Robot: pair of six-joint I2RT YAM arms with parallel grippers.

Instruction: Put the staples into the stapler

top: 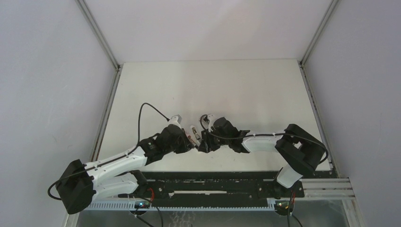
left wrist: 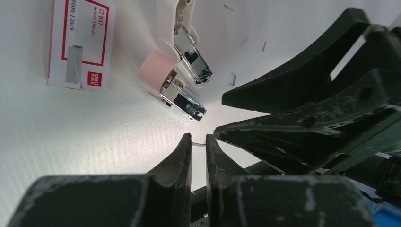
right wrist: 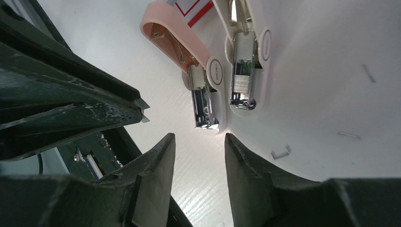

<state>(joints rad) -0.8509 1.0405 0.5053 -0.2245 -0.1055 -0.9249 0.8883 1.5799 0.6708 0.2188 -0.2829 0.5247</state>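
The pink stapler and the white one lie hinged open on the table, their two chrome parts [right wrist: 203,101] spread side by side. My left gripper [left wrist: 198,139] is shut on a thin strip of staples [right wrist: 142,111], a short way from the staplers' chrome ends. My right gripper [right wrist: 199,139] is open and holds nothing; it points at those same ends from the other side. In the top view both grippers meet at the staplers [top: 193,132] near the table's front edge. The right gripper's fingers [left wrist: 293,80] fill the right of the left wrist view.
A white and red staples box [left wrist: 80,42] lies flat beyond the staplers. Loose single staples [right wrist: 280,152] are scattered on the white table [top: 236,90]. The black base rail [top: 213,182] runs along the near edge.
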